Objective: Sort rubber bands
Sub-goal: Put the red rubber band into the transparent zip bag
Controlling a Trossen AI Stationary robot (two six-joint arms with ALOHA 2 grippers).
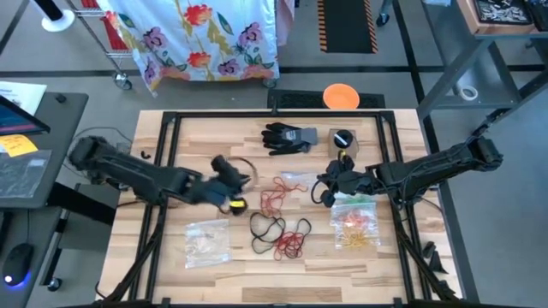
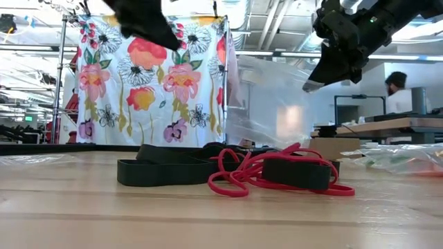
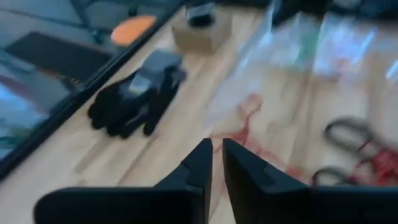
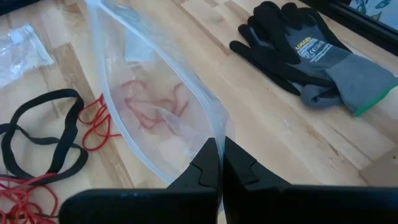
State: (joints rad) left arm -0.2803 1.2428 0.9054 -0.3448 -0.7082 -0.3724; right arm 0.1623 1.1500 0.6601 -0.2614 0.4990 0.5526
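Two grippers work above a wooden table (image 1: 171, 257) strewn with rubber bands (image 1: 278, 235). Red and black bands lie loose at the table's middle. The right gripper (image 4: 221, 163), fingers pressed together, pinches the edge of a clear bag (image 4: 155, 99) lifted off the wood, red bands showing through it. The left gripper (image 3: 216, 163) hovers left of the loose bands, its fingers nearly closed with a thin gap between them and nothing seen held. A black glove (image 1: 289, 137) lies toward the far edge, beside a small box (image 1: 341, 141).
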